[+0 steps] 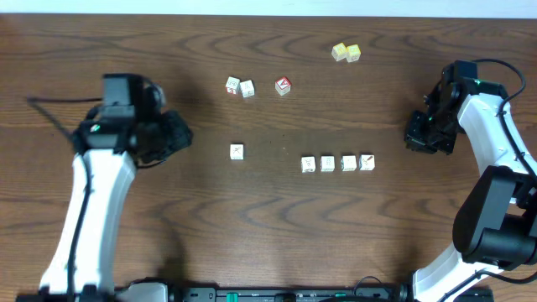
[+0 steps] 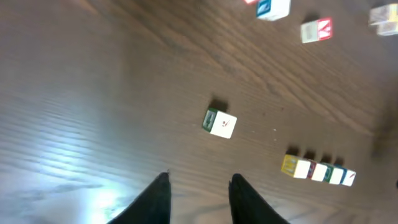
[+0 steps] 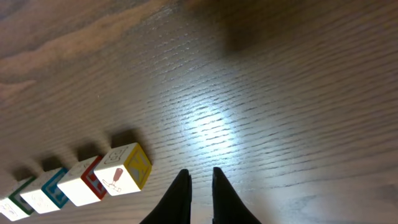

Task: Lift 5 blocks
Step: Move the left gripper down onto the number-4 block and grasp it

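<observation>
Left gripper [image 2: 199, 177]: the fingers [image 2: 158, 198] were spread a moderate way apart with just bare wood between them, so it wasn't gripping anything. It hung well above the table [image 1: 252, 243], pointed toward the lone block [image 2: 219, 122], which sat well ahead of the tips. My guess is it was lining up for that one.

Right gripper [image 3: 199, 171]: its fingers [image 3: 180, 194] were nearly pressed together with only a thin slit showing, and nothing was pinched there either. The nearest block [image 3: 123, 169] sat just off to the side of the tips, not touching them. It was the end of the row of four [image 1: 337, 164], all lined up close side by side, which I'd say makes them easy to take one at a time from that end.

So all five blocks (I'm counting the row plus the loner) were flat on the wood and none had been lifted. Farther back there was a pair of whitish cubes [image 1: 240, 86], a red-faced cube [image 1: 283, 85] and two yellow cubes [image 1: 346, 53], all well apart from both arms. They looked like distractors to me.
</observation>
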`<state>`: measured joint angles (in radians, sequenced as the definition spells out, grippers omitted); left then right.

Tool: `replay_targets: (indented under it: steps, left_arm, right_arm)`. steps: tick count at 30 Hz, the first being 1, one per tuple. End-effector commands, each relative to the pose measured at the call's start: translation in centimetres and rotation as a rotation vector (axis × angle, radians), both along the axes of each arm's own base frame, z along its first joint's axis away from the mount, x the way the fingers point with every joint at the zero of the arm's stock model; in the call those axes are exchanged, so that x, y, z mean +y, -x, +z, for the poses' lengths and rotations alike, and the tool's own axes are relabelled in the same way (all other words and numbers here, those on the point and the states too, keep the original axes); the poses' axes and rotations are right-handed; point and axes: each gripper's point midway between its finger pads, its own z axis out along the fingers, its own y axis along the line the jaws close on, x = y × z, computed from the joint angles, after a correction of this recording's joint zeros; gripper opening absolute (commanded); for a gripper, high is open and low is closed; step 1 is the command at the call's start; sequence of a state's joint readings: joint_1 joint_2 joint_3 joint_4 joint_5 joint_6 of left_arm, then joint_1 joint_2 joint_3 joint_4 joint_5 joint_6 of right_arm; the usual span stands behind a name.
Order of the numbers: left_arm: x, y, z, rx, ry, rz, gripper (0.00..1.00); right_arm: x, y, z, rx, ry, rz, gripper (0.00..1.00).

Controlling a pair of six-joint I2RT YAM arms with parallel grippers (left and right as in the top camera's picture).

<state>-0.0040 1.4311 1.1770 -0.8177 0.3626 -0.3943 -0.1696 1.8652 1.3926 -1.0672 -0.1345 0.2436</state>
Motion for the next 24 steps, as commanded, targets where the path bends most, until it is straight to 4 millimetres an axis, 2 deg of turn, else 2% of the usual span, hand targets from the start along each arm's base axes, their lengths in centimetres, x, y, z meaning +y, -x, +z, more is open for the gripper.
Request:
replay_targets:
  steps: [1,2,6,9,10,11,14,15,16,19,20,24]
  left_arm:
    - [-0.8,-1.6,-2.1,0.033,-0.011,-0.021,0.12]
    - [-0.9,-2.1,-2.8,0.037,-0.010,-0.022,0.08]
    - [-1.0,-3.9,-5.9,0.083,0.009,0.027,0.07]
    - [-1.5,-4.0,-8.2,0.144,0.029,0.031,0.08]
    - [-1.8,-3.8,-9.1,0.171,0.039,0.025,0.09]
    - [-2.2,-3.7,-9.7,0.191,0.052,0.013,0.22]
    - [-3.5,-3.3,-11.2,0.226,0.081,-0.048,0.34]
    - [-3.7,-3.4,-11.7,0.226,0.076,-0.060,0.35]
    - [-4.0,-3.6,-12.2,0.223,0.072,-0.073,0.34]
    - [-4.4,-4.1,-13.3,0.221,0.073,-0.078,0.11]
    - [-4.4,-4.2,-13.6,0.221,0.073,-0.080,0.07]
    - [-4.7,-4.0,-14.8,0.249,0.071,-0.088,0.07]
  right_arm:
    - [1.0,-0.1,0.0,0.004,-0.007,0.001,0.11]
    - [1.2,0.0,0.0,0.005,-0.007,0.007,0.11]
    - [1.9,0.0,0.0,0.007,-0.007,0.028,0.11]
    - [2.4,0.0,-0.1,0.009,-0.007,0.043,0.11]
    - [2.6,0.0,-0.1,0.009,-0.007,0.047,0.11]
    - [2.7,-0.1,-0.1,0.007,-0.007,0.051,0.12]
    - [3.1,-0.2,-0.2,0.000,-0.006,0.063,0.12]
    - [3.2,-0.3,-0.2,-0.002,-0.006,0.066,0.12]
    - [3.3,-0.3,-0.2,-0.005,-0.005,0.068,0.13]
    - [3.4,-0.4,-0.2,-0.007,-0.005,0.072,0.13]
    - [3.4,-0.3,-0.3,-0.005,-0.005,0.073,0.13]
    - [3.5,0.0,-0.7,0.002,-0.006,0.074,0.14]
